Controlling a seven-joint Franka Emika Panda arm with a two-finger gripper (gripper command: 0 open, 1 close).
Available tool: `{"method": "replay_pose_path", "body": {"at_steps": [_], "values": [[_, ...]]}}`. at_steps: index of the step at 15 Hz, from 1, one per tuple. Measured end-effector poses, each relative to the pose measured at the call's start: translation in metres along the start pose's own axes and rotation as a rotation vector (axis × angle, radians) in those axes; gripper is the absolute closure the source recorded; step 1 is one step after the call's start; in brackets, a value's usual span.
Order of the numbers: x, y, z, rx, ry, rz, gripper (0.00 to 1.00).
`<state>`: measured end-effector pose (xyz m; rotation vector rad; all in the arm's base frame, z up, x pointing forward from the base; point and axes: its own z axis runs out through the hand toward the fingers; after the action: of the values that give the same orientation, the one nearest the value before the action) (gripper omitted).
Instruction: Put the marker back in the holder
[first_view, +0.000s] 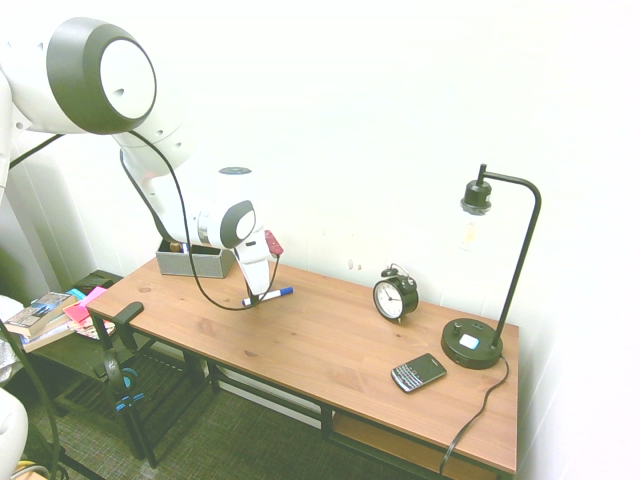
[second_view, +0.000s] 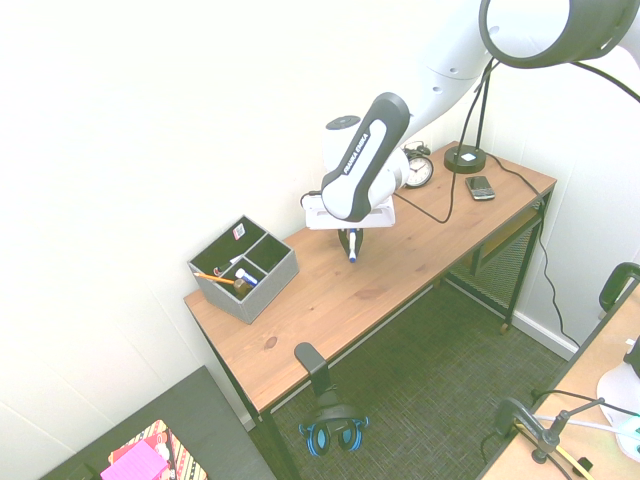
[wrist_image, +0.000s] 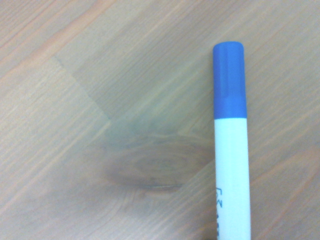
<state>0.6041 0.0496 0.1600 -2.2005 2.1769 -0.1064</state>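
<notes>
Lying on the desk (first_view: 330, 318), the marker (first_view: 282, 293) has the gripper (first_view: 252, 297) right down at its barrel, the blue cap sticking out to one side. Whether the grip has tightened on it, I cannot tell; no gap between marker and wood is clear, so it is best judged as a pick-up in hand rather than a carry. The arm reaches down from above with the gripper across the barrel and away from the cap, which makes sense: the barrel is straight and slim, and a hold there should leave the capped end free. In the wrist view the marker runs neatly lengthwise, a fair sign of good alignment. Towards one end of the desk stands the holder (second_view: 272, 290), open side up, so that things can be dropped in from above. Its dividers keep small things apart: a pencil (second_view: 213, 277) leans over the rim, and a blue-and-white pen (second_view: 246, 276) sits in a small compartment. The marker lies flat, so it will probably need lifting above the rim and perhaps tipping to fit. Being round, it could roll or swivel if pinched off-centre. On the marker's other side are the clock (first_view: 396, 298), phone (first_view: 418, 372) and lamp (first_view: 472, 344), away from the likely route.
</notes>
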Motion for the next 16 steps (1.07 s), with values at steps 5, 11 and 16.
{"method": "replay_pose_path", "body": {"at_steps": [5,11,16], "values": [[-0.024,-0.016,-0.057,0.076,-0.046,-0.064,1.0],[-0.116,-0.035,-0.213,0.032,-0.428,-0.048,1.0],[-0.119,-0.057,-0.161,-0.128,-0.69,0.073,1.0]]}}
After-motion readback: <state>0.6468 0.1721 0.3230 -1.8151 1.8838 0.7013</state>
